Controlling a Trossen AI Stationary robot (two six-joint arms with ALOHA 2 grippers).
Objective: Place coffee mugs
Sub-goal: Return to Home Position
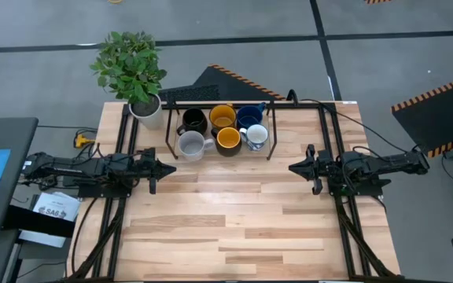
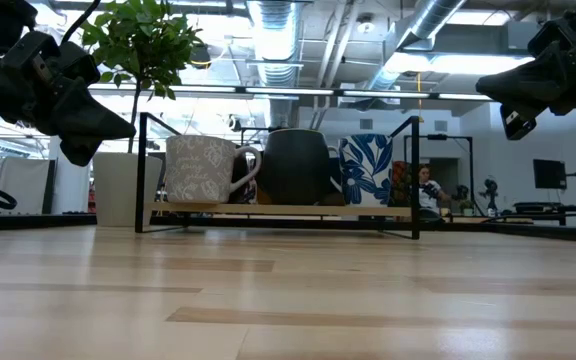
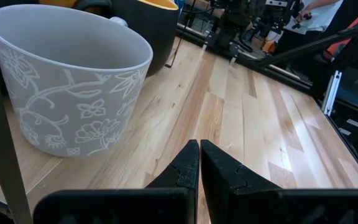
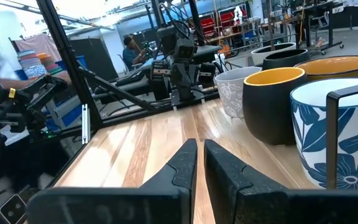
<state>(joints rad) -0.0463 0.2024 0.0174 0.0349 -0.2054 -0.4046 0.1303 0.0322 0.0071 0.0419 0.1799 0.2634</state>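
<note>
The left gripper (image 1: 167, 167) is seen with its fingers pressed together and nothing held. It is raised over the left side of the wooden table (image 1: 234, 228) and pointed inward. The right gripper (image 1: 294, 167) is slightly open and empty, raised over the right side and turned to face it. The two are well apart, with bare boards between them.

Beyond both tips, at the far middle of the table, a black wire shelf (image 1: 215, 102) is set, and all six mugs are gathered in it in two rows. In the near row are placed the grey patterned mug (image 1: 189, 145), the black mug with yellow inside (image 1: 228, 140) and the white mug with blue marks (image 1: 256, 137). Behind them are stood the dark mug (image 1: 194, 121), the yellow mug (image 1: 222, 117) and the dark blue mug (image 1: 249, 116).

The grey patterned mug is nearest the left gripper. In the right wrist view a black rod of the shelf is seen crossing in front of the closest mug. A white pot (image 1: 146, 110) with a leafy plant (image 1: 130, 63) is stood just beside the shelf's left end.
</note>
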